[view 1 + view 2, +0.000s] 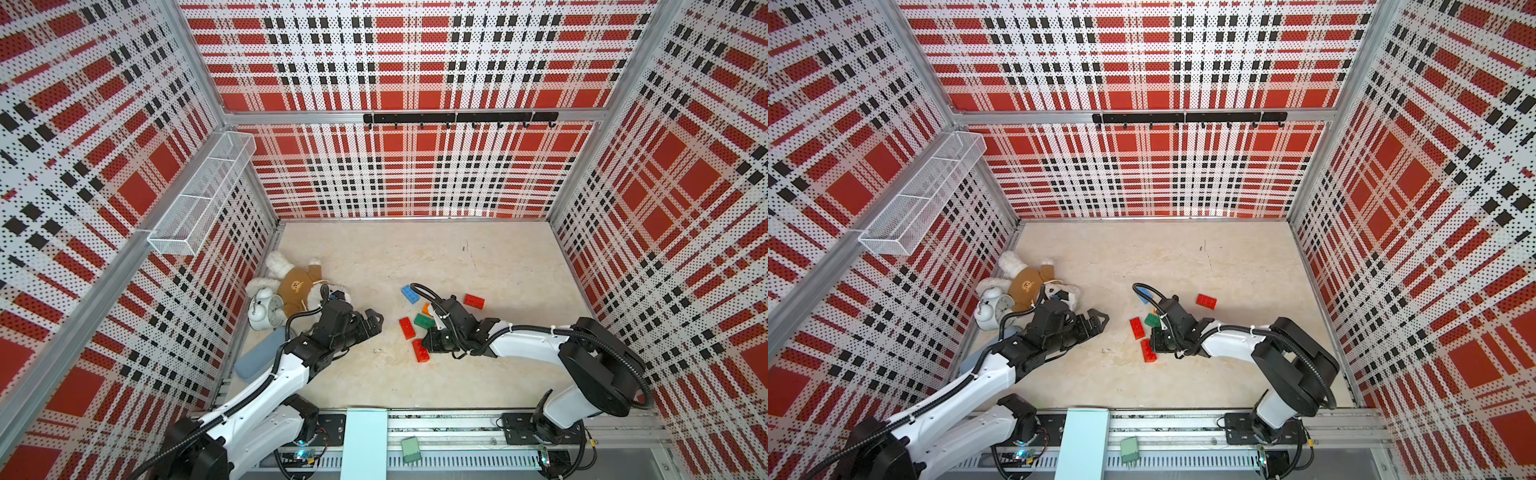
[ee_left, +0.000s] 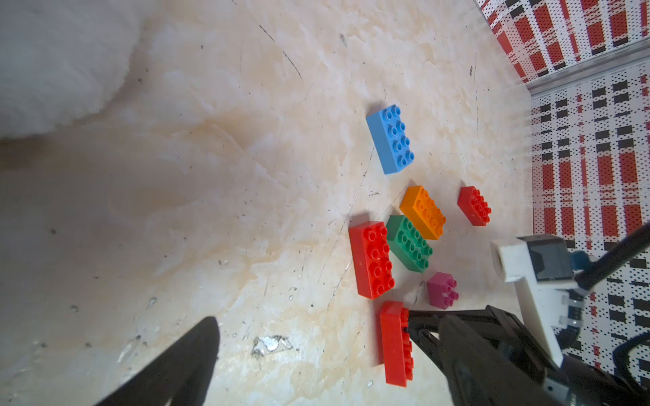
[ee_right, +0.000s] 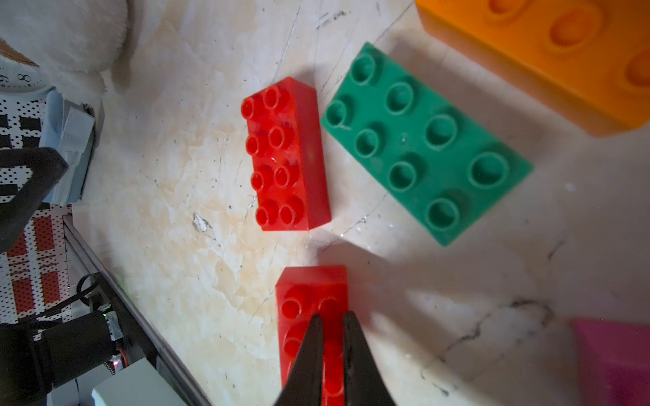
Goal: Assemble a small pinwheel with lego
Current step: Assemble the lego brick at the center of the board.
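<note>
The right hand (image 3: 332, 316) is filling the near edge of its wrist view. Its two dark fingers are sitting almost together with only a sliver of gap, the tips pressing on the studded top of the nearest red brick (image 3: 311, 284). It seems to be nipping that brick by its studs. In the left wrist view the brick is looking tipped toward the hand rather than lying flat, though I cannot tell how firm the hold is. The left hand (image 1: 374, 321) is hanging with fingers spread wide, holding nothing, well apart from every brick.

By my judgement the task is barely starting. No pinwheel is showing: all the bricks are lying loose on the surface (image 2: 246, 175), none pressed onto another.

- **Ahead of the right hand's fingertips:** a second red brick (image 2: 371, 260) is lying studs up. The green brick (image 2: 409, 243) is just beside it, and the orange brick (image 2: 423, 212) is just beyond the green.
- **Beside the right hand:** the pink square (image 2: 442, 290), likely the centre piece, is sitting close by.
- **Beyond that cluster:** the blue brick (image 2: 390, 140) and the third red brick (image 2: 474, 205) are lying farther out, apart from each other.

All the joining is remaining to be done.

The bricks are looking like glossy hard plastic oblongs with two rows of round studs. The pink one is smaller and square.
</note>
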